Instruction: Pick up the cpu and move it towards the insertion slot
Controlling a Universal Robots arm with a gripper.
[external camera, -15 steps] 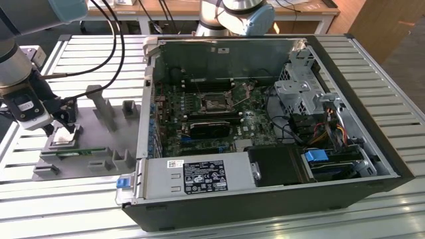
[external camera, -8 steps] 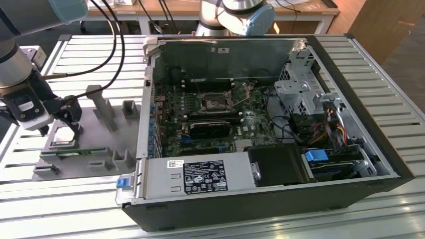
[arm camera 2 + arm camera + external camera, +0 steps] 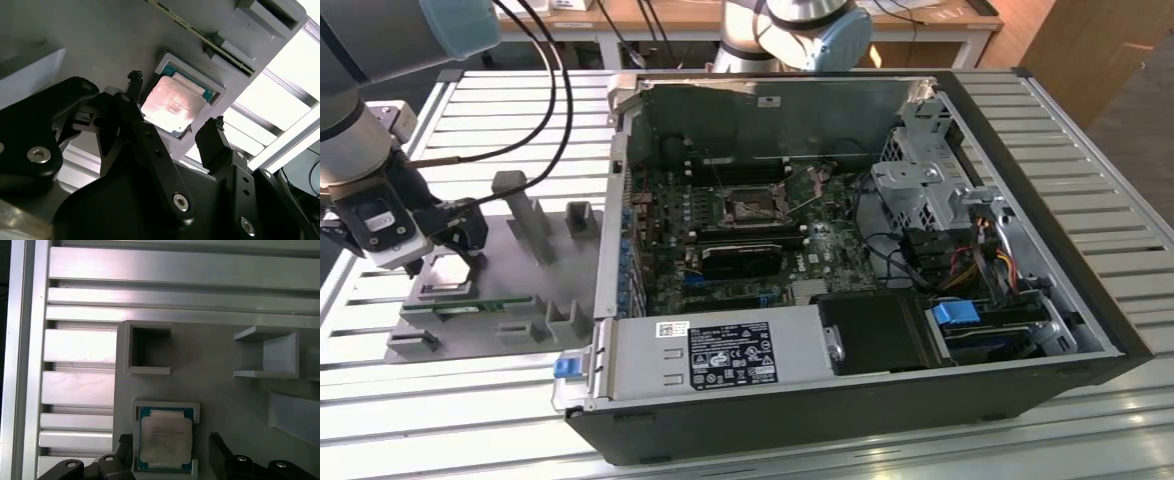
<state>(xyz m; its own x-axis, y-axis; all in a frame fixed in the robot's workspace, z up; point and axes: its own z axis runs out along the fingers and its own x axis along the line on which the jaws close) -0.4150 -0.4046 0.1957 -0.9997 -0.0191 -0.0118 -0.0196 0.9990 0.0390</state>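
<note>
Slatted table (image 3: pixel 1117 215) bears a grey fixture plate (image 3: pixel 483 326) — and computer case (image 3: pixel 881 412).

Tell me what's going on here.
The robot's hand hangs open over the cpu, straddling it without gripping it. The cpu lies flat in its pocket on the grey tray, which sits beside the open computer case. The slot is inside the case, well apart from the hand, so nothing has been lifted yet.
</note>
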